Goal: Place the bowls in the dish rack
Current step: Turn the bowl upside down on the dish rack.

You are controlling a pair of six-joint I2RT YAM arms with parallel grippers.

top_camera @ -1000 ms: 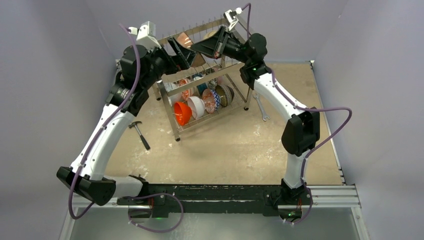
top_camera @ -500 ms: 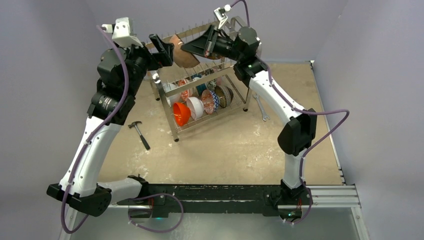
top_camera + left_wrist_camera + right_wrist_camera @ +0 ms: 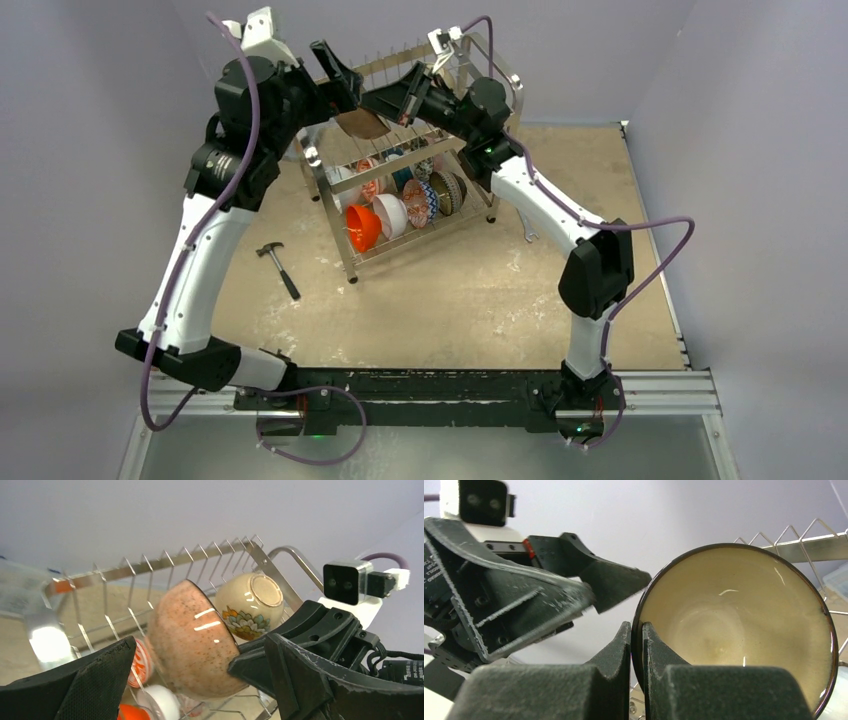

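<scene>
The right gripper (image 3: pixel 636 645) is clamped on the rim of a speckled tan bowl (image 3: pixel 192 640). It holds the bowl tilted over the left end of the dish rack's (image 3: pixel 390 167) upper tier, near a floral beige bowl (image 3: pixel 250 605) already slotted there. The left gripper (image 3: pixel 338 75) hovers just beside it, fingers spread wide and holding nothing. More bowls (image 3: pixel 395 212) stand in the lower tier. This looks like a handover from the right gripper to the left. The next move calls for the left gripper to close on the bowl, then the right to let go.

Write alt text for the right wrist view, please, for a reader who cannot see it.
The right pincer is shut on the rim of a cream-glazed bowl held on edge. The left pincer, open, stands close at left; dish rack prongs show at right.
</scene>
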